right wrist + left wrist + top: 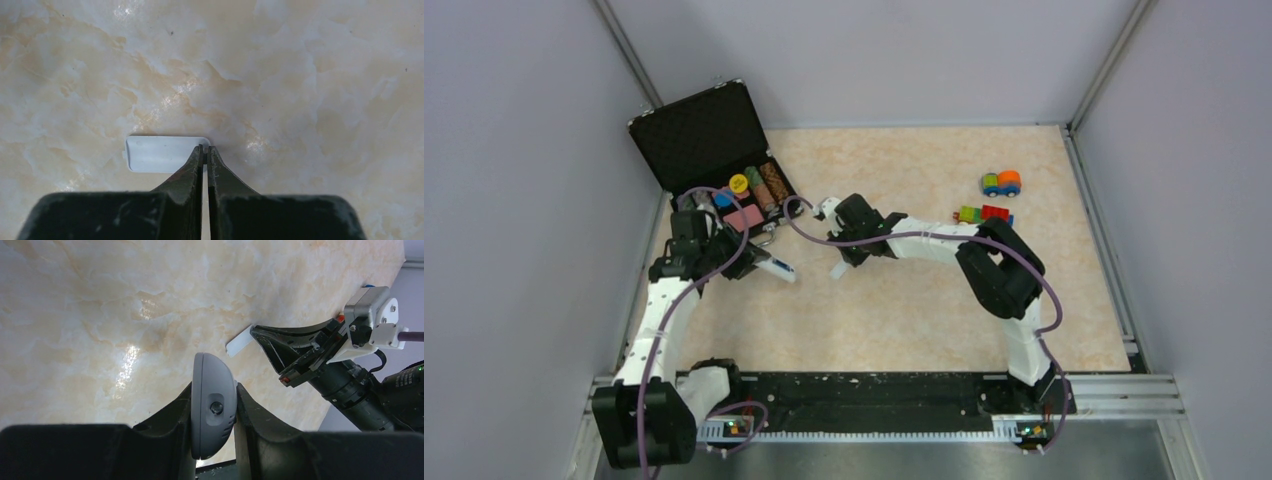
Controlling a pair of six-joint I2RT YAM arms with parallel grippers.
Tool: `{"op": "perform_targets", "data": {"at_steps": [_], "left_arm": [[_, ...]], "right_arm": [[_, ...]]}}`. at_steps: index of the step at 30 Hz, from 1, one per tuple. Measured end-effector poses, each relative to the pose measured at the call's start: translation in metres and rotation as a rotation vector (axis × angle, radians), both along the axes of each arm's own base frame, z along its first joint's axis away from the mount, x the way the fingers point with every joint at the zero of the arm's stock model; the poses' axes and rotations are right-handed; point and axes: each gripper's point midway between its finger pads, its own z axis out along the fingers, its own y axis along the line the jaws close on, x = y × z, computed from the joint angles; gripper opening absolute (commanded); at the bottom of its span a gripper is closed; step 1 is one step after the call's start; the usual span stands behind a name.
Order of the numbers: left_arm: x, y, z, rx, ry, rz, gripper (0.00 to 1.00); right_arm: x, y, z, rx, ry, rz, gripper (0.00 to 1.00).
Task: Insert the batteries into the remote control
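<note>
My left gripper (pixel 746 262) is shut on the remote control (pixel 776 268), a white handset held just above the table at the left. In the left wrist view the remote (pixel 212 405) stands end-on, squeezed between both fingers. A small flat white cover (pixel 160 154) lies on the table; it also shows in the top view (pixel 839 270) and the left wrist view (pixel 239 342). My right gripper (pixel 205 149) is shut, with its tips over the cover's right end and nothing visibly pinched. It reaches in from the right (pixel 257 331). I cannot make out the batteries in any view.
An open black case (pixel 709 135) with colourful pieces sits at the back left, just behind my left arm. A toy car (pixel 1001 183) and a toy block car (pixel 984 214) stand at the back right. Grey walls close in the marbled table (pixel 904 310).
</note>
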Motion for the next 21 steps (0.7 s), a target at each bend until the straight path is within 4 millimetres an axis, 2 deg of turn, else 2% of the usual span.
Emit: {"op": "perform_targets", "data": {"at_steps": [7, 10, 13, 17, 21], "left_arm": [[0.000, -0.014, -0.004, -0.077, 0.016, -0.063, 0.00], [0.001, -0.026, -0.006, -0.143, 0.015, -0.114, 0.00], [-0.002, -0.039, -0.009, -0.223, 0.028, -0.167, 0.00], [-0.002, -0.052, -0.003, -0.299, 0.021, -0.232, 0.00], [-0.004, -0.071, 0.008, -0.378, 0.011, -0.296, 0.00]], "right_arm": [[0.004, -0.006, 0.004, -0.022, -0.034, -0.032, 0.00], [0.004, -0.016, 0.025, -0.015, -0.072, -0.062, 0.00], [0.004, -0.025, 0.062, 0.027, -0.137, -0.088, 0.00], [-0.002, -0.042, 0.135, 0.154, -0.277, -0.126, 0.00], [-0.011, -0.058, 0.191, 0.278, -0.407, -0.148, 0.00]]}}
